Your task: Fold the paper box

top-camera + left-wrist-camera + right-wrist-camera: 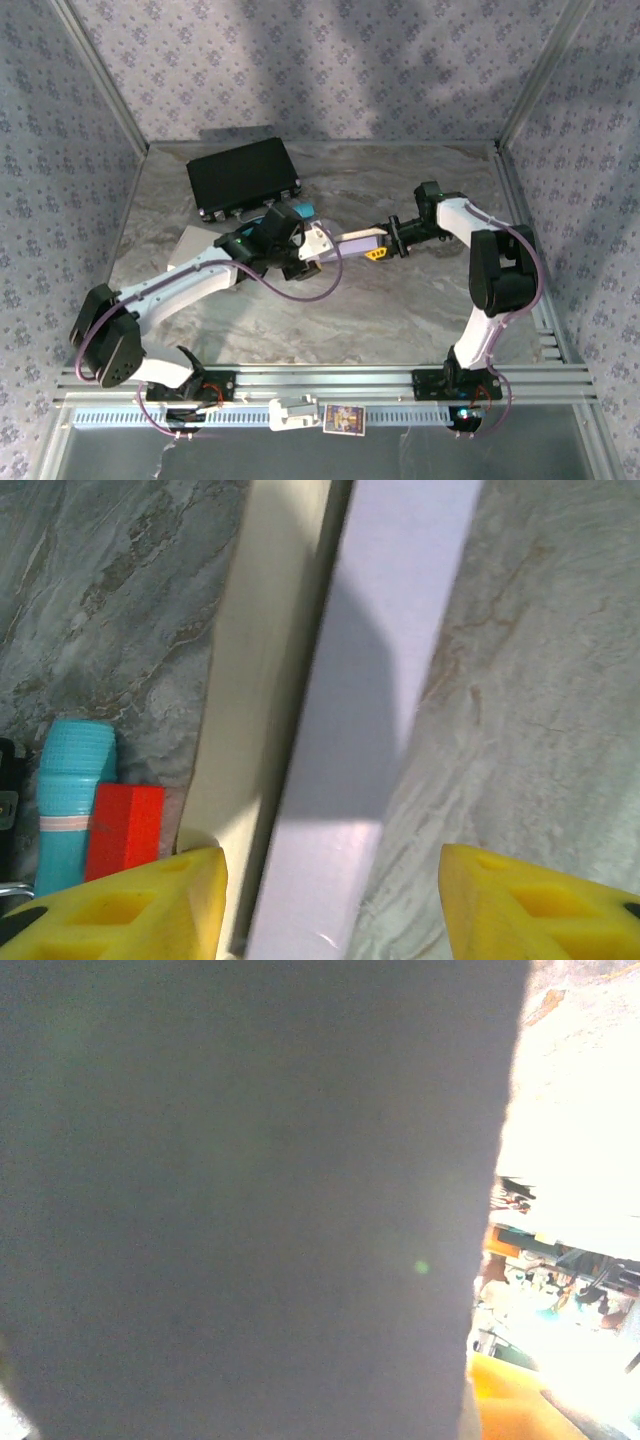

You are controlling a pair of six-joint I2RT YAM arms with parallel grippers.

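Note:
The paper box [345, 240] is a long white piece held off the marble table between the two arms. In the left wrist view its white panel [390, 680] and cream inner face [255, 680] run up from between my yellow fingers [150, 900]. My left gripper [330, 910] is open and straddles that panel, with both fingertips clear of it. It sits at the box's left end [300, 262]. My right gripper [383, 248] is shut on the box's right end. In the right wrist view the box's shaded panel [250, 1200] sits right against an orange finger [510, 1400].
A black case [243, 175] lies at the back left of the table. A teal cylinder [72, 790] and a red block [125, 830] lie just left of the box. A flat white sheet [190, 245] lies under the left arm. A small card [343, 418] rests on the front rail.

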